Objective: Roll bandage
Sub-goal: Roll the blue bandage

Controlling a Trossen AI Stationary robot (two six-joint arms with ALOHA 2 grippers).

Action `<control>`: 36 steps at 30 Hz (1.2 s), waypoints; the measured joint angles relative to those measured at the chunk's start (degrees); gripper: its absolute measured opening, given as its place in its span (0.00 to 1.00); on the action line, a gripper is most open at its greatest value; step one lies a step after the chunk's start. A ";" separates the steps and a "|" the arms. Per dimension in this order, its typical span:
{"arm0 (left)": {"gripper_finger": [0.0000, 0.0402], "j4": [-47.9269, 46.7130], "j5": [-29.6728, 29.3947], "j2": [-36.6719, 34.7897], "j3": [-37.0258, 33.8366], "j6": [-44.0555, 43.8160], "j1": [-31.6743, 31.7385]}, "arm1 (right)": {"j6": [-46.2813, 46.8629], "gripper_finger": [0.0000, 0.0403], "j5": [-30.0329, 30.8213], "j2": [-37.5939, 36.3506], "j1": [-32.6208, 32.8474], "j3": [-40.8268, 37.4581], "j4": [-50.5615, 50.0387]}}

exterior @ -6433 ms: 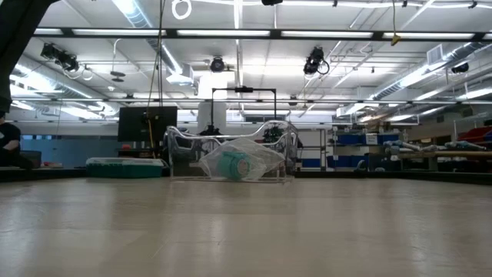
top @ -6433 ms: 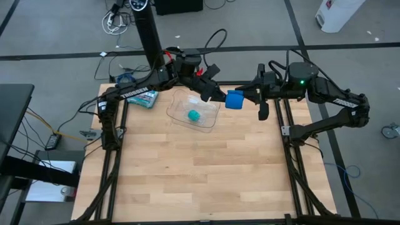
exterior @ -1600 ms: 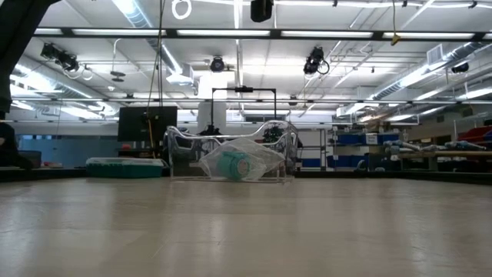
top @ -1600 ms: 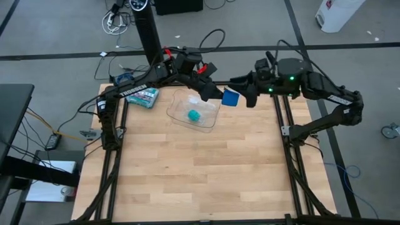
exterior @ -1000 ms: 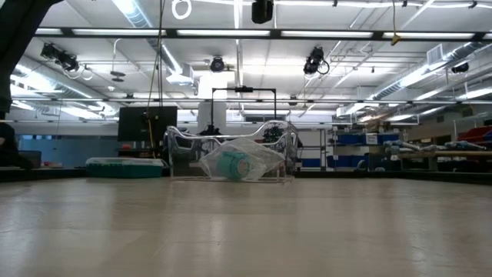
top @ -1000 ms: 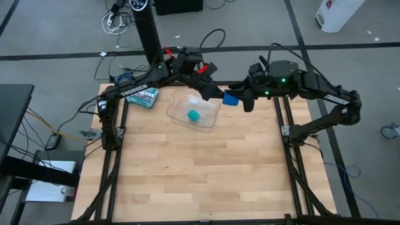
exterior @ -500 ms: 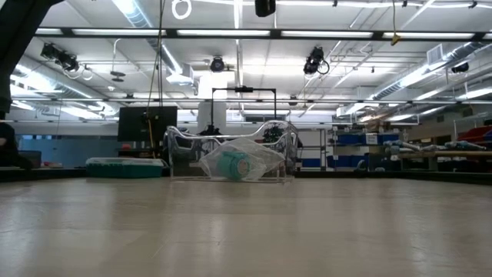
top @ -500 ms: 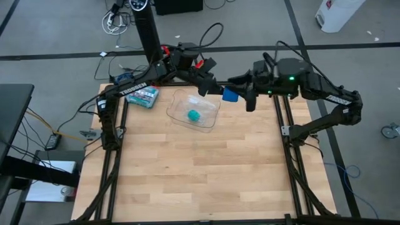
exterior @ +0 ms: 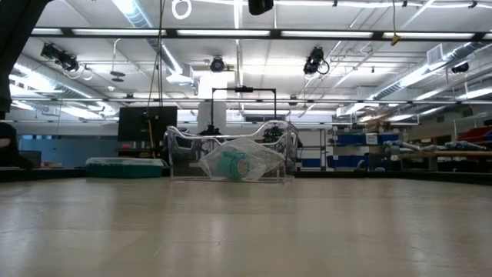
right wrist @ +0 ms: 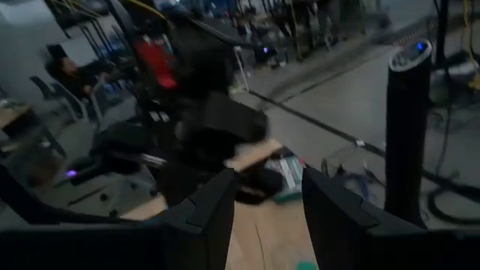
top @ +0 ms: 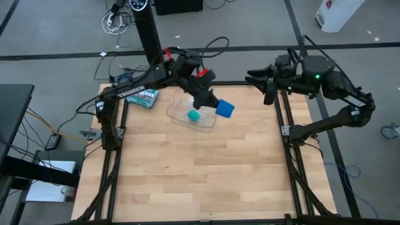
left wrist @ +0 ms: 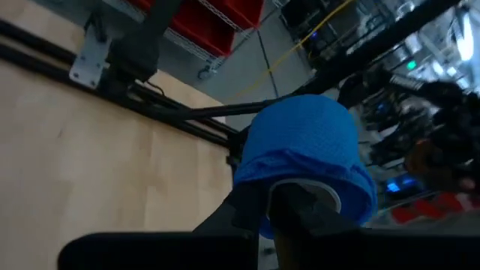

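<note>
Bandage [top: 225, 110], a small blue roll, sits pinched in the left claw [top: 215, 106], up off the desk [top: 206, 175] beside the clear tray [top: 181, 116]; right claw [top: 261, 80] hangs well apart, fingers spread, empty.

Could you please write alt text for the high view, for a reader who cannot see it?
From above, the left gripper holds a blue bandage roll over the edge of a clear tray with a teal roll in it. The right gripper is open and empty at the wooden table's far right corner.
</note>
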 joint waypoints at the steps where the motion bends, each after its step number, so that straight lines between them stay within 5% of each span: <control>1: 0.06 -1.51 -1.01 -0.37 0.51 1.50 -0.34 | 0.17 0.37 0.09 0.08 -0.02 0.00 -0.64; 10: 0.06 -28.51 -22.50 -0.74 15.98 22.16 -5.57 | 1.72 0.37 -0.50 0.75 -1.02 0.00 -8.90; 19: 0.06 -51.96 -32.11 -2.18 14.33 26.21 -11.54 | 0.80 0.37 -8.44 6.14 -2.05 0.00 -8.84; 36: 0.06 -53.33 -34.23 -2.81 3.43 23.09 -16.08 | -0.29 0.37 -13.87 15.92 -1.61 0.00 -5.22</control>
